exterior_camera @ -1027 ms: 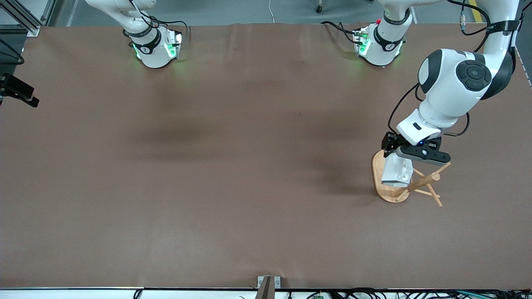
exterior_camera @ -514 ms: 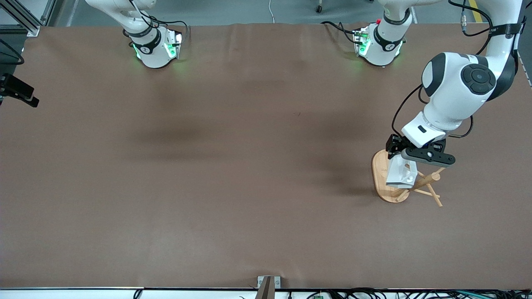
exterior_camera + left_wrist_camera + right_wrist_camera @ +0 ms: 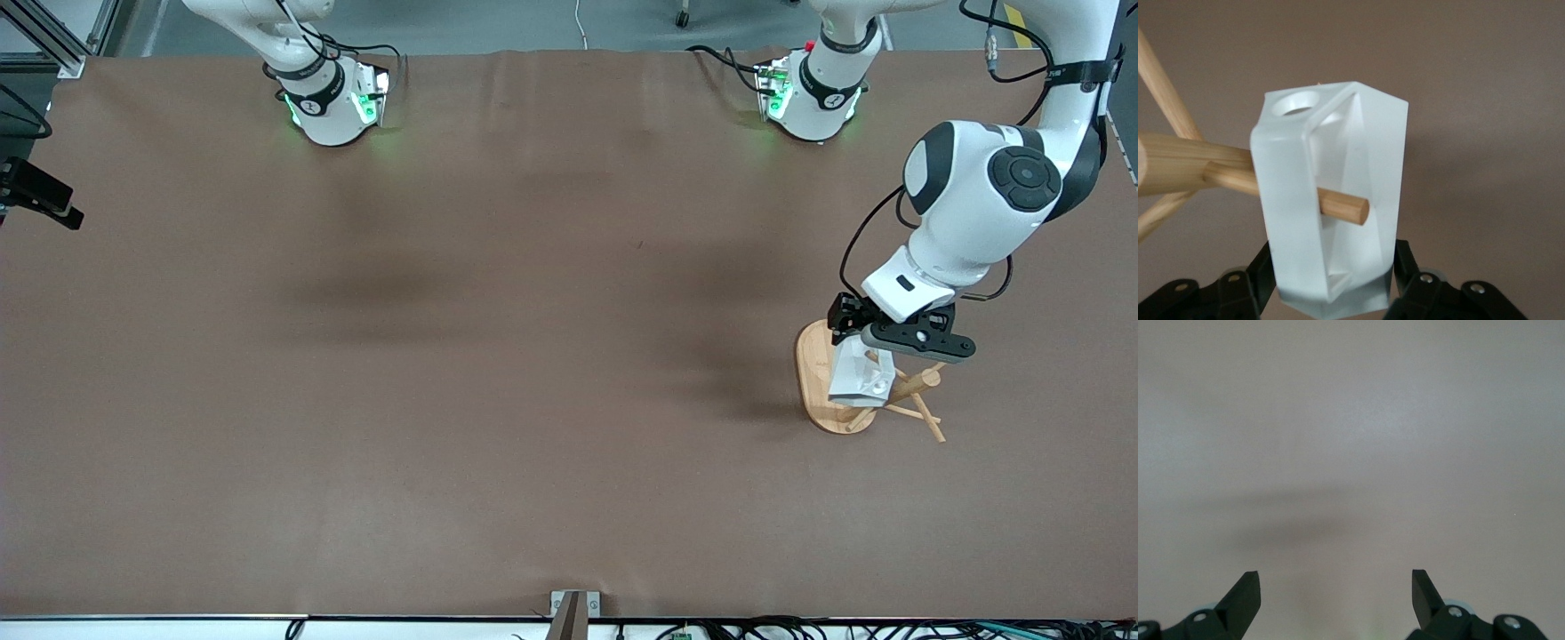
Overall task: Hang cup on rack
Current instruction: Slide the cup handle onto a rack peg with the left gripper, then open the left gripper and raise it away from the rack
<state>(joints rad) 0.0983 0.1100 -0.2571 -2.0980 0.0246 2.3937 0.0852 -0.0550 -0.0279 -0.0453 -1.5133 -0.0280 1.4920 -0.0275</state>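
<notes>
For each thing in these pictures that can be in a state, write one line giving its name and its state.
cup: held at the rack, a peg through its handle opening.
rack: upright on the table, toward the left arm's end.
left gripper: shut on the cup, over the rack.
right gripper: open, holding nothing, waiting over bare table.

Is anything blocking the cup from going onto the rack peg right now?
Nothing visible does. The left gripper holds the cup over the rack, and a peg already pokes through the cup's handle opening.
</notes>
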